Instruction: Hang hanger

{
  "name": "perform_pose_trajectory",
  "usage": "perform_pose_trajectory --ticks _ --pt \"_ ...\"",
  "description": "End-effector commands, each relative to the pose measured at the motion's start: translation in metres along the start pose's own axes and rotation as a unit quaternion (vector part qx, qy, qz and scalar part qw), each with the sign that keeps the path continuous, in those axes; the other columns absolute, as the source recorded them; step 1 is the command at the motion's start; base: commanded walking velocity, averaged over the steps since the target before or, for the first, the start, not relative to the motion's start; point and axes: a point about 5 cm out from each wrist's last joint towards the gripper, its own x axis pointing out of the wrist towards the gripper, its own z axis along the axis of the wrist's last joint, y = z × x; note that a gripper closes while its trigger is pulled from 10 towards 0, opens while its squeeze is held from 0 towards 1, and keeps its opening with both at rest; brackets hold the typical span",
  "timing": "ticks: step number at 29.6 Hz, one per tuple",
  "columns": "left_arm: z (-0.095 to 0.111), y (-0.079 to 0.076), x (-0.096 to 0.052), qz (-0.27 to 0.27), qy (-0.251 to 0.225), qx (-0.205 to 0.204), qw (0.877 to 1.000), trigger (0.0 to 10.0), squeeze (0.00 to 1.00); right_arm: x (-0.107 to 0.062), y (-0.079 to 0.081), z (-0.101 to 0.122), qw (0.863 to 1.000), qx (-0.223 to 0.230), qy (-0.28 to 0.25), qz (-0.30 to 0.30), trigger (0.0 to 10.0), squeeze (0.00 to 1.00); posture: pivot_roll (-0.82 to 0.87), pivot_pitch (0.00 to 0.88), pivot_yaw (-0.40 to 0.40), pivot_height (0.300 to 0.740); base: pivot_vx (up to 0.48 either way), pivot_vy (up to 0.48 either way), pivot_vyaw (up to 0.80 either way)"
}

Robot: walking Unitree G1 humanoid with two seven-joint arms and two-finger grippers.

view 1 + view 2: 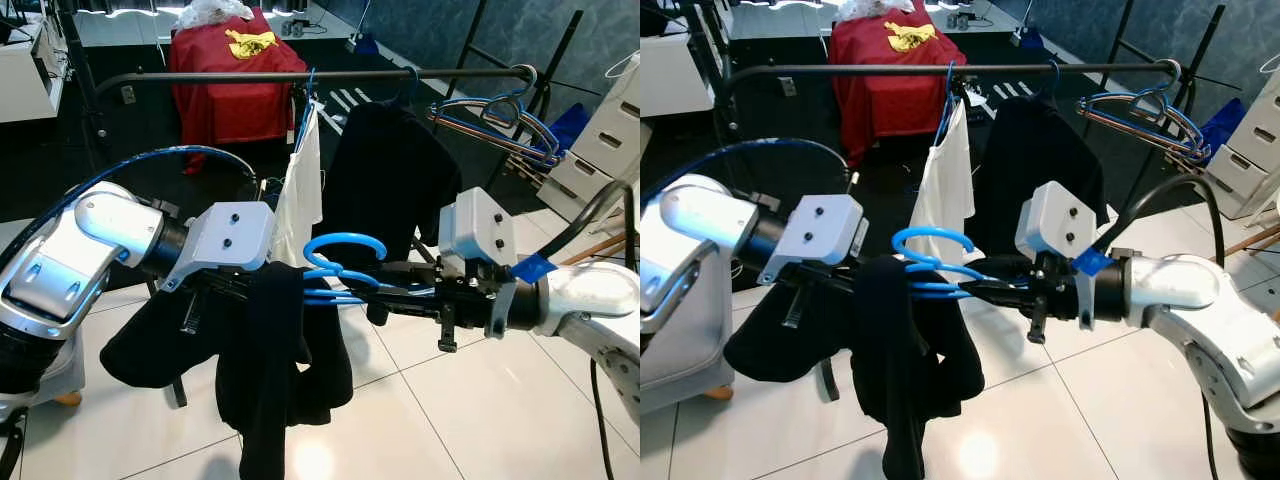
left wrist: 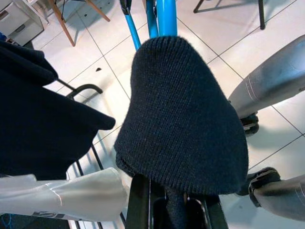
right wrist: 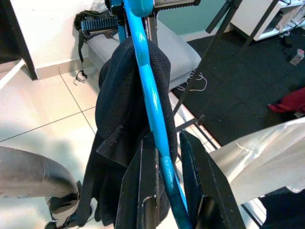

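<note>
The blue hanger [image 1: 340,268], draped with a black garment [image 1: 265,350], sits between the two grippers, the right gripper [image 1: 400,283] fingers clamped on its frame and the left gripper [image 1: 235,290] fingers hidden under cloth, so hanging it on the rail [image 1: 300,76] beyond remains undone.

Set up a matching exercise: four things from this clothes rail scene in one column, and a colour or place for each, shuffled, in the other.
Things:
1. hanger held between the two hands
2. garment draped on that hanger
3. cloth over the furniture behind the rail
4. top on the rail

Descriptions:
A. white
B. red
C. bright blue
D. black, hanging down toward the floor

Pairs: 1-C, 2-D, 3-B, 4-A
</note>
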Motion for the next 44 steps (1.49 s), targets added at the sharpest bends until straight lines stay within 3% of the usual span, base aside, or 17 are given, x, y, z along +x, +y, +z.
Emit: perform_pose_trajectory --ticks 1,5,6,8,11,12,15,19,24,30,32,35,37,38,39,40,44 --pt "0.016 0.001 -0.001 -0.010 -0.031 0.048 0.998 10.0 0.00 0.004 0.007 0.009 0.999 -0.012 -0.034 0.036 0.0 0.00 -0.07 0.084 -0.051 0.740 0.000 0.000 0.00" --pt "0.015 0.003 -0.003 -0.013 -0.040 0.045 0.998 10.0 0.00 0.003 0.007 0.011 0.998 -0.011 -0.045 0.038 0.0 0.00 -0.07 0.085 -0.050 0.740 0.000 0.000 0.00" --pt "0.017 0.003 -0.006 -0.023 -0.052 0.033 0.998 10.0 1.00 0.002 0.007 0.012 0.998 -0.011 -0.047 0.035 0.0 0.00 -0.07 0.086 -0.050 0.740 0.000 0.000 0.00" --pt "0.018 0.001 -0.008 -0.031 -0.059 0.028 0.997 10.0 1.00 0.002 0.006 0.012 0.998 -0.011 -0.048 0.033 0.0 0.00 -0.07 0.086 -0.050 0.740 0.000 0.000 0.00" --pt "0.018 0.013 -0.017 0.018 -0.068 0.024 0.997 10.0 1.00 -0.001 0.003 0.012 0.999 -0.011 -0.048 0.019 0.0 0.00 -0.07 0.086 -0.052 0.740 0.000 0.000 0.00" --pt "0.016 0.021 -0.027 0.054 -0.073 0.014 0.996 10.0 1.00 -0.004 0.000 0.011 0.999 -0.012 -0.048 0.006 0.0 0.00 -0.06 0.087 -0.053 0.740 0.000 0.000 0.00" --pt "0.014 0.022 -0.034 0.059 -0.080 0.006 0.995 10.0 1.00 -0.006 -0.002 0.012 0.999 -0.012 -0.050 0.000 0.0 0.00 -0.07 0.089 -0.054 0.740 0.000 0.000 0.00" --pt "0.015 0.019 -0.063 0.079 -0.134 -0.014 0.988 10.0 1.00 -0.015 -0.009 0.016 0.997 -0.012 -0.066 -0.032 0.0 0.00 -0.07 0.092 -0.057 0.740 0.000 0.000 0.00" --pt "0.012 0.017 -0.088 0.117 -0.170 -0.030 0.978 10.0 1.00 -0.024 -0.014 0.021 0.995 -0.015 -0.077 -0.057 0.0 0.00 -0.07 0.093 -0.059 0.740 0.000 0.000 0.00" --pt "0.012 0.017 -0.092 0.136 -0.195 -0.034 0.971 10.0 1.00 -0.027 -0.017 0.022 0.994 -0.016 -0.084 -0.065 0.0 0.00 -0.07 0.093 -0.060 0.740 0.000 0.000 0.00" --pt "0.011 0.023 -0.101 0.191 -0.208 -0.031 0.959 10.0 1.00 -0.029 -0.019 0.025 0.992 -0.015 -0.099 -0.076 0.0 0.00 -0.06 0.092 -0.061 0.740 0.000 0.000 0.00" --pt "0.011 0.026 -0.108 0.222 -0.219 -0.031 0.950 10.0 1.00 -0.031 -0.021 0.026 0.991 -0.015 -0.106 -0.081 0.0 0.00 -0.06 0.092 -0.061 0.740 0.000 0.000 0.00" --pt "0.006 0.031 -0.136 0.296 -0.268 -0.051 0.916 10.0 0.98 -0.039 -0.024 0.030 0.988 -0.017 -0.122 -0.096 0.0 0.00 -0.06 0.091 -0.058 0.740 0.000 0.000 0.00" --pt "0.006 0.031 -0.136 0.296 -0.268 -0.051 0.916 10.0 0.98 -0.039 -0.024 0.030 0.988 -0.017 -0.122 -0.096 0.0 0.00 -0.06 0.091 -0.058 0.740 0.000 0.000 0.00" --pt "0.002 0.030 -0.147 0.314 -0.287 -0.062 0.903 10.0 0.00 -0.044 -0.025 0.032 0.986 -0.018 -0.130 -0.101 0.0 0.00 -0.06 0.091 -0.058 0.740 0.000 0.000 0.00" --pt "-0.007 0.024 -0.155 0.323 -0.303 -0.077 0.893 10.0 0.00 -0.050 -0.027 0.036 0.984 -0.020 -0.143 -0.108 0.0 0.00 -0.06 0.090 -0.055 0.740 0.000 0.000 0.00" --pt "-0.025 0.011 -0.155 0.319 -0.314 -0.111 0.887 10.0 0.00 -0.057 -0.028 0.043 0.979 -0.022 -0.166 -0.114 0.0 0.00 -0.06 0.088 -0.054 0.740 0.000 0.000 0.00"
